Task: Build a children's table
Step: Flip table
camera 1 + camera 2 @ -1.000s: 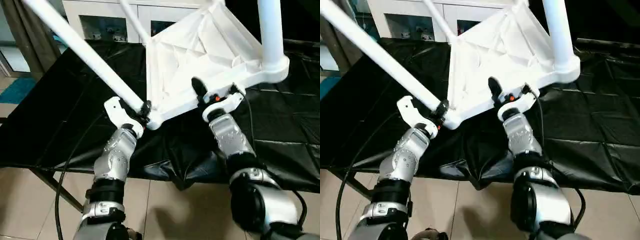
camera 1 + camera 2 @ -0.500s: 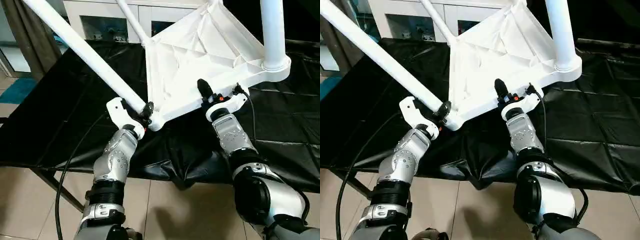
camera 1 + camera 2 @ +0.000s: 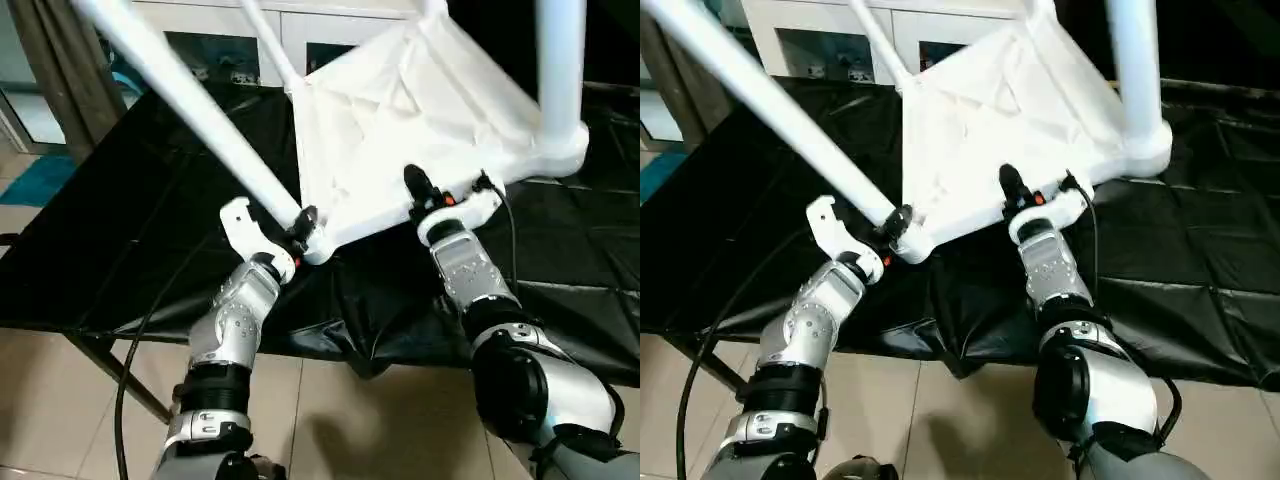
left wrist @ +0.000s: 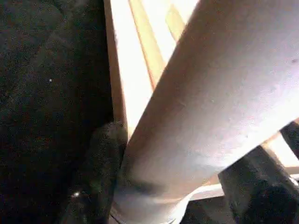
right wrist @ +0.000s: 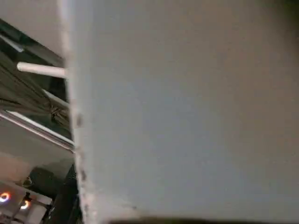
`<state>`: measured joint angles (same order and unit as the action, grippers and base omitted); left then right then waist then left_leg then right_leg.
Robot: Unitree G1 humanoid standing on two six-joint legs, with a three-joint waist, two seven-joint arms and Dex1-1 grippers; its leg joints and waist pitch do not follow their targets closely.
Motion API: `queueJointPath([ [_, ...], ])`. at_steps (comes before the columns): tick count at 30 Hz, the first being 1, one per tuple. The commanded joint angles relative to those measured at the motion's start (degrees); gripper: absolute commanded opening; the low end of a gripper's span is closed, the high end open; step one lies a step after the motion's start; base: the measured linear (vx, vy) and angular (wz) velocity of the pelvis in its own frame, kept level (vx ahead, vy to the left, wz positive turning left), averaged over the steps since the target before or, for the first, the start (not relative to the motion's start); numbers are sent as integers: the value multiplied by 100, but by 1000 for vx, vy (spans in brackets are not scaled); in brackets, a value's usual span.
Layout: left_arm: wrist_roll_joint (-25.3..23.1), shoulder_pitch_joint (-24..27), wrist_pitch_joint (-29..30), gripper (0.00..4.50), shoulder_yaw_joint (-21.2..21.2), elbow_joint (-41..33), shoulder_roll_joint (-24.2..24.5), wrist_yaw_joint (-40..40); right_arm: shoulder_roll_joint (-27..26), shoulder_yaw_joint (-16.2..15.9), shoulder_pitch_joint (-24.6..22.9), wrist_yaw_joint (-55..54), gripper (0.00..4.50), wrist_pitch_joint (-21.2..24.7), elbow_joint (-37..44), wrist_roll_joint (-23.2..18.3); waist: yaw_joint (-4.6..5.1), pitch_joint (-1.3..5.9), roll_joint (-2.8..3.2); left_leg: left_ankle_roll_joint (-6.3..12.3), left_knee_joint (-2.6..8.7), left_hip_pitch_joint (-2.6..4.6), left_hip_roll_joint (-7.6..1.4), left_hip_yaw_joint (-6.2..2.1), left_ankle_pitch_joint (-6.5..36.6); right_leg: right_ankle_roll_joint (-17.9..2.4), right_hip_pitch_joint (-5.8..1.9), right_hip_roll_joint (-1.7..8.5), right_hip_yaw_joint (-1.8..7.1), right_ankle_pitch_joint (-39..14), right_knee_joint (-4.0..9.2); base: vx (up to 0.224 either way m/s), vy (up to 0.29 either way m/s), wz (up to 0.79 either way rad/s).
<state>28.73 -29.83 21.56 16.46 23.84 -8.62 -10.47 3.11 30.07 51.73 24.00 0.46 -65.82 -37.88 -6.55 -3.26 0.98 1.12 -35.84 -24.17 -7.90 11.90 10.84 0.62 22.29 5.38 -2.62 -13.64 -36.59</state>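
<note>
**a:** over the black-covered tabletop (image 3: 110,230), just ahead of both hands, what's the biggest thing?

**b:** the children's table (image 3: 400,130), upside down and tilted, ribbed underside facing up. its near edge runs across from one hand to the other, with the lower near corner on the left hand's side. legs are already seated in the corners i can see.

**a:** and the legs?

**b:** one leg (image 3: 190,110) slants up and away from the left hand (image 3: 298,228), its long axis leaning off toward the robot's left. another leg (image 3: 560,70) stands nearly upright at the corner beyond the right hand (image 3: 440,200), a little to its outer side.

**a:** how do the hands sit?

**b:** the left hand's fingers stand apart on either side of the base of the slanted leg, right at its corner socket; the wrist view shows the tube between dark pads, but i can't tell whether they press on it. the right hand is at the table's near rim, one black finger (image 3: 415,185) lying over the underside. whether it's clamped on the rim i cannot tell.

**a:** so what does the next move turn on?

**b:** my guess: the left hand is nearer the slanted leg, so any seating push should run down that leg's axis into the socket, while the right hand steadies the rim.
</note>
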Motion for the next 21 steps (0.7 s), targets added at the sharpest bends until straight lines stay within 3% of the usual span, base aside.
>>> queueJointPath([
  [1,88,43,79,355,108,-93,111,-5,313,24,130,-88,200,-350,314,140,-10,503,-15,806,353,239,-554,-258,-51,-1868,-238,464,179,1429,227,0,0,0],
  [2,141,100,204,369,155,-204,248,-72,459,69,124,-149,200,-432,399,142,-18,499,22,835,346,229,-551,-259,-85,-1872,-229,464,180,1422,222,0,0,0],
  [7,124,260,263,402,189,-388,541,-187,730,40,91,-240,200,-496,505,284,-55,497,26,855,329,231,-558,-252,-101,-1859,-198,439,174,1241,219,0,0,0],
  [11,154,478,321,433,291,-605,763,-171,976,111,33,-329,200,-538,756,309,-71,479,40,767,343,220,-570,-246,82,-1829,-176,439,177,988,233,0,0,0],
  [13,109,579,382,441,233,-708,844,-207,1070,101,0,-354,200,-529,861,337,-131,473,55,638,356,270,-577,-232,307,-1728,-140,409,181,708,267,0,0,0],
  [16,48,684,447,450,143,-831,911,-256,1158,40,-48,-368,200,-477,959,404,-172,511,59,611,321,286,-546,-214,87,-1527,-109,364,172,990,237,0,0,0],
  [18,-138,796,403,450,-121,-974,1039,-406,1258,-96,-117,-380,200,-383,1080,552,-180,503,50,646,322,235,-536,-217,13,-1490,-124,371,169,1036,231,0,0,0],
  [21,-723,926,26,450,-835,-1305,1369,-797,1496,-434,-288,-393,199,-136,1451,910,-167,477,37,563,374,204,-553,-237,286,-1396,-127,405,170,478,279,0,0,0],
])
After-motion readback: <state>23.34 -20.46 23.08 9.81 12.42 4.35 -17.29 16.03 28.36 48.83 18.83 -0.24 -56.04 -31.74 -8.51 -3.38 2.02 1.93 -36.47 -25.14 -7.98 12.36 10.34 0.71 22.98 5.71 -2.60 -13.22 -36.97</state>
